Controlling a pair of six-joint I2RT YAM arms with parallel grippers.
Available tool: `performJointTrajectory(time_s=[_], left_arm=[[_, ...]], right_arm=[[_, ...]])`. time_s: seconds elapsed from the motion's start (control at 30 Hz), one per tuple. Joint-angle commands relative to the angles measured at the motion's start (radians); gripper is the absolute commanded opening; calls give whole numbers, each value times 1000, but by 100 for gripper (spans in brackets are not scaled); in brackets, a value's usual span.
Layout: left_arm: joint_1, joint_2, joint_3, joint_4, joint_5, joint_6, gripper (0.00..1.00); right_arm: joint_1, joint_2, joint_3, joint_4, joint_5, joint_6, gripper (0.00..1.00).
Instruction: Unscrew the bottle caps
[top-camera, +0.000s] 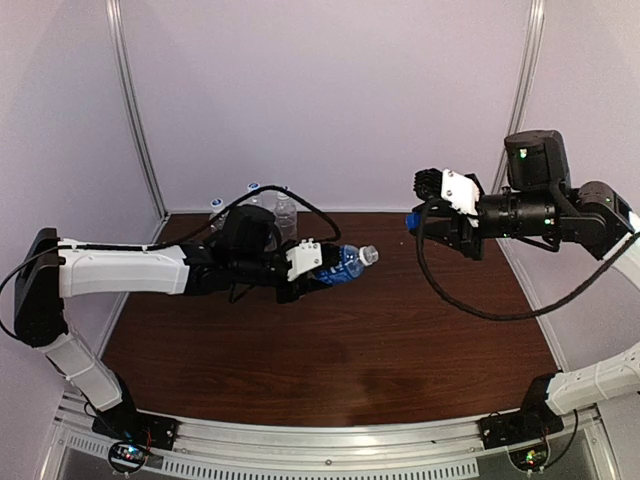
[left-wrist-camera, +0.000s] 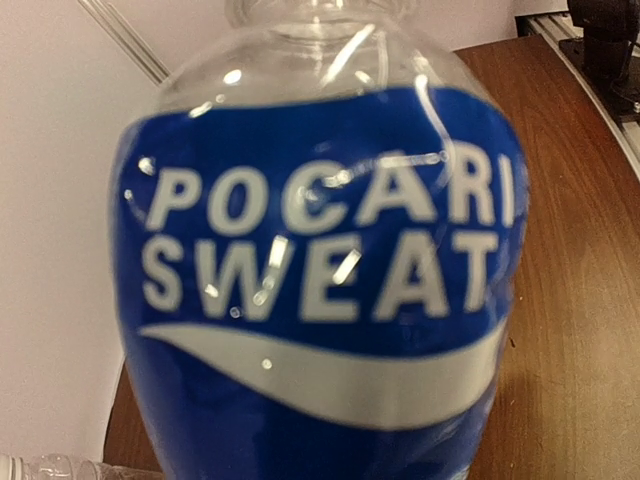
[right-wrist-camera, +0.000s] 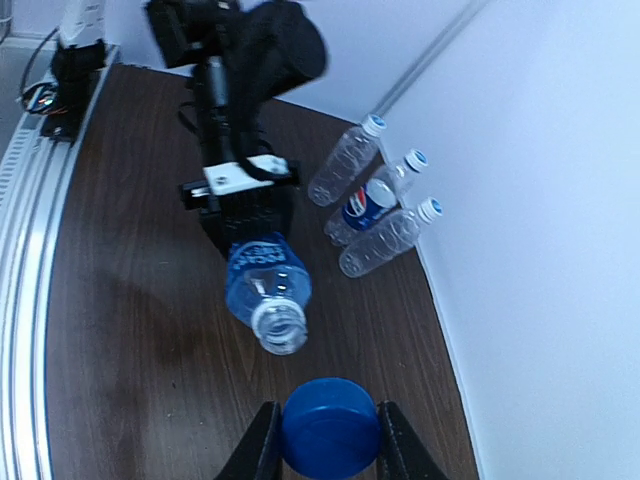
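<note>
My left gripper (top-camera: 320, 270) is shut on the blue-label bottle (top-camera: 346, 262), holding it above the table with its neck pointing right. Its label (left-wrist-camera: 320, 280) fills the left wrist view and hides the fingers. The neck (right-wrist-camera: 281, 325) is bare and open. To the right and apart from it, my right gripper (top-camera: 416, 223) is shut on the dark blue cap (right-wrist-camera: 329, 425), which sits pinched between both fingers. Three more bottles (right-wrist-camera: 375, 200) stand together by the back wall, one with a Pepsi label, each with a white, blue-centred cap (right-wrist-camera: 373, 124) screwed on.
The brown table (top-camera: 330, 350) is bounded by white walls at the back and sides. An aluminium rail (top-camera: 300, 440) runs along the near edge. The three capped bottles (top-camera: 252, 195) sit in the far left corner behind my left arm.
</note>
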Motion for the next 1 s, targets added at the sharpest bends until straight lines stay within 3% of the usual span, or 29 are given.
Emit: performJointTrajectory(time_s=[0.0, 0.13, 0.23, 0.5, 0.77, 0.97], left_arm=[[0, -61, -47, 55, -87, -43, 32], [35, -139, -105, 178, -218, -141, 33], [59, -216, -157, 263, -326, -196, 34], [72, -312, -217, 321, -388, -240, 37], [72, -300, -215, 351, -380, -255, 38], [72, -298, -205, 358, -346, -266, 38]], right_arm=[[-134, 98, -55, 168, 324, 323, 0], [-419, 288, -82, 117, 354, 722, 0], [-534, 440, -117, 72, 276, 850, 0], [-706, 573, -291, 208, 368, 928, 0], [-756, 623, -422, 267, 323, 950, 0], [-756, 638, -429, 275, 333, 955, 29]])
